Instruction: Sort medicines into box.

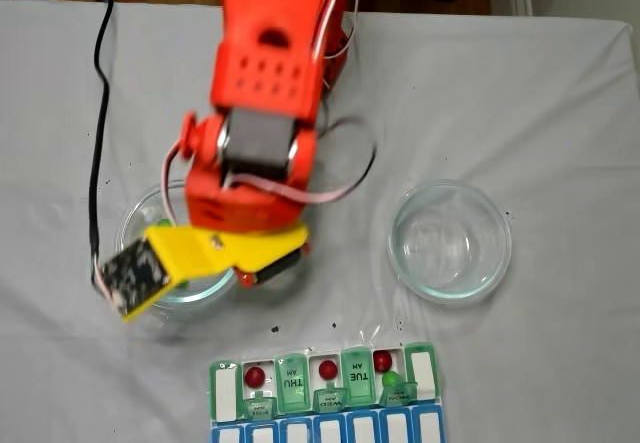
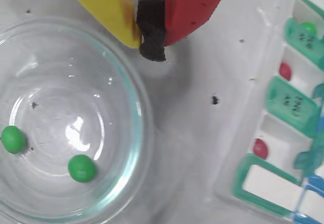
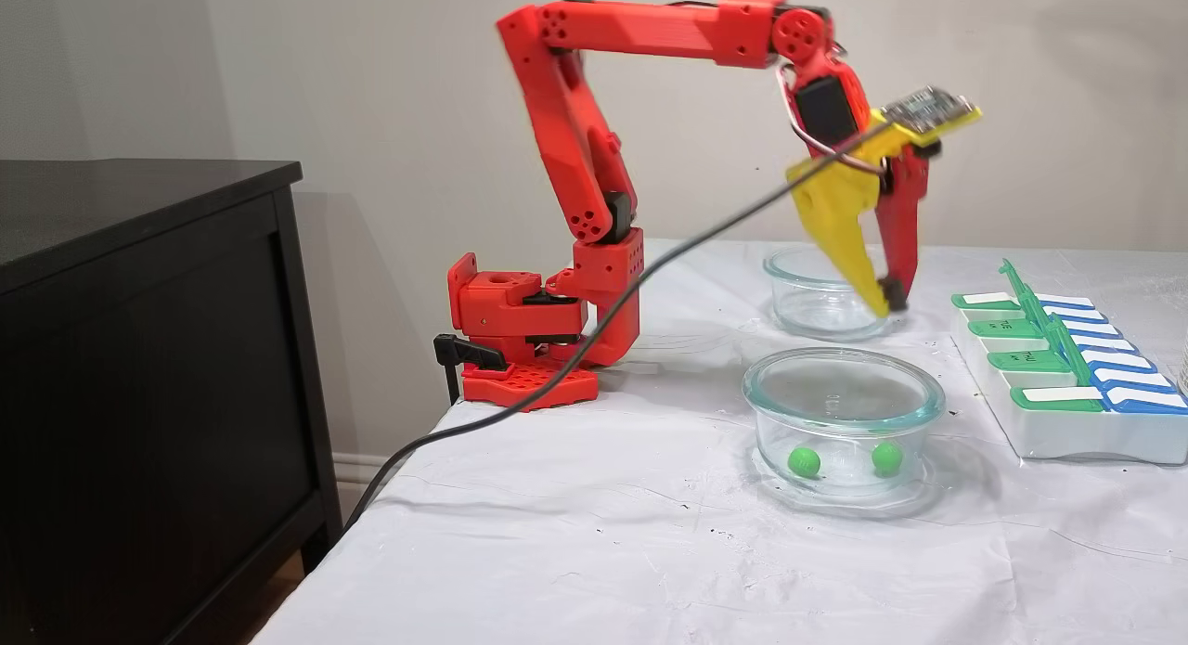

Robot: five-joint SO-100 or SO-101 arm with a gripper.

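The claw (image 2: 152, 42), pinched shut on nothing at the frame's top, could clip the glass bowl's (image 2: 135, 107) rim reaching for the green balls (image 2: 81, 168).

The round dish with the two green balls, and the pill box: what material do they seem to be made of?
The round dish looks like clear glass: thick see-through wall, greenish rim, bright highlights. The two green balls look glossy and smooth, perhaps coated candy or plastic; the pictures cannot settle it. The pill box looks like moulded plastic: an opaque white body with translucent green lids.
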